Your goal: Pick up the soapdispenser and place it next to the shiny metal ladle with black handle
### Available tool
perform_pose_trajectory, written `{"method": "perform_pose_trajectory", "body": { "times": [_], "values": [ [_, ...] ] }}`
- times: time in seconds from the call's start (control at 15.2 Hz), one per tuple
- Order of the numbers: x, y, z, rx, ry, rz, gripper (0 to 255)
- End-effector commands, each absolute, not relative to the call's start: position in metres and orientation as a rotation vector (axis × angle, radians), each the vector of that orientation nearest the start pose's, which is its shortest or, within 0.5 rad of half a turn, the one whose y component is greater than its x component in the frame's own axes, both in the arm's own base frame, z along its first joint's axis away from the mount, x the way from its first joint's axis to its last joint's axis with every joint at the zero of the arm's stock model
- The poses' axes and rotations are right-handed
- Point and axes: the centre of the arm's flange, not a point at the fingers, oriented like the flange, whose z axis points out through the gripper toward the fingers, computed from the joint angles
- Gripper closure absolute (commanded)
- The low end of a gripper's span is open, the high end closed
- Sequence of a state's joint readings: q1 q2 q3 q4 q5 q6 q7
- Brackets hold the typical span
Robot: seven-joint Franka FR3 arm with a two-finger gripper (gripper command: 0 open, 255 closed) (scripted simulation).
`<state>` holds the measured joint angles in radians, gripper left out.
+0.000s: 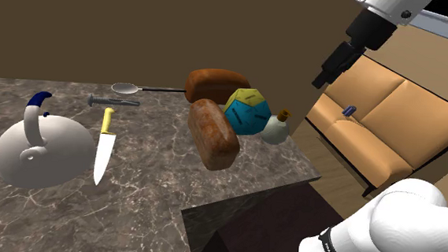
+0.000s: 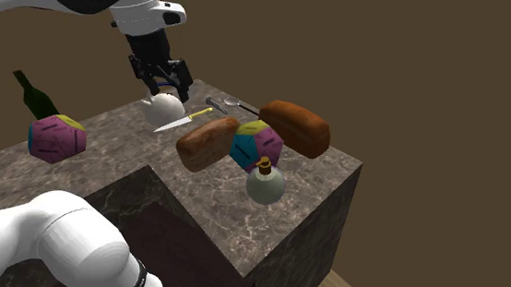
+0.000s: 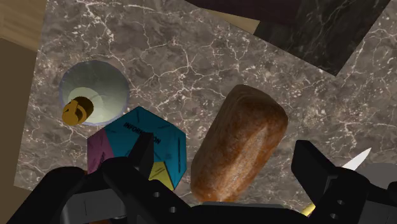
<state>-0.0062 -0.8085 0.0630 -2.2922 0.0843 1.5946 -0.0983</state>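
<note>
Pale soap dispenser (image 3: 95, 95) upright beside polyhedron (image 3: 154, 130).

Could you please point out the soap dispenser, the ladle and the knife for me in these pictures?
soap dispenser (image 1: 275, 132): shoulder view, on its round pale body.
ladle (image 1: 124, 88): shoulder view, on its shiny bowl.
knife (image 1: 102, 156): shoulder view, on its white blade.

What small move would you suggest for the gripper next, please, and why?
Probably shift the open gripper sideways until it centres over the soap dispenser, before descending. In the wrist view it hangs above the bread loaf, with the dispenser off to one side beyond the multicoloured polyhedron, so lowering now would likely meet the loaf.
</note>
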Motion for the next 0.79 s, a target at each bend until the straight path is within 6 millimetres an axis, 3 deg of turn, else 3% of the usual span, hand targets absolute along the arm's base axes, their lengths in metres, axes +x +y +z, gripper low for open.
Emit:
{"method": "perform_pose_trajectory", "body": {
  "times": [0.0,0.73],
  "values": [
    [0.302,0.034,0.629,-3.094,-0.218,-0.172,0],
    [0.365,-0.052,0.532,-3.116,-0.338,-0.111,0]
  ]
}}
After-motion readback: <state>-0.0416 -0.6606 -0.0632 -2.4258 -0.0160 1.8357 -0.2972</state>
